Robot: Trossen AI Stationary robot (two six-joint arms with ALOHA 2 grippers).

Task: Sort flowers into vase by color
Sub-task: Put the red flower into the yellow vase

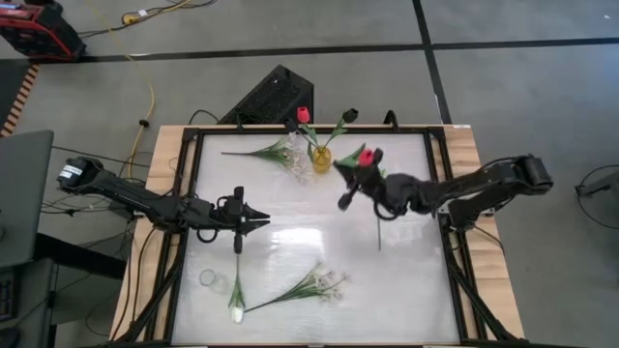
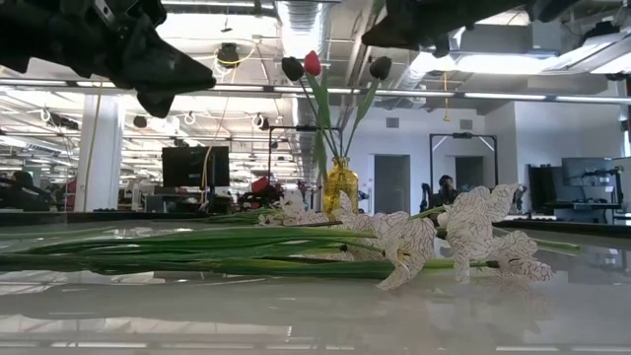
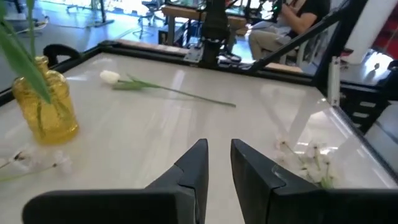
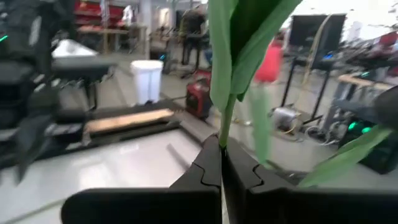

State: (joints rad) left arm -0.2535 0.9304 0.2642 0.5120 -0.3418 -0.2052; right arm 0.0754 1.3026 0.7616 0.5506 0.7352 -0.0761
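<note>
White sprays are lying up front, unsorted; yellow vase is holding one red tulip, right gripper is pinching another tulip's stem, left gripper is sitting slightly open, empty.

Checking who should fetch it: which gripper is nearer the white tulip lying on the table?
Left. The left gripper is nearer the white tulip; the right gripper, gripping a red tulip, is across the table.
</note>
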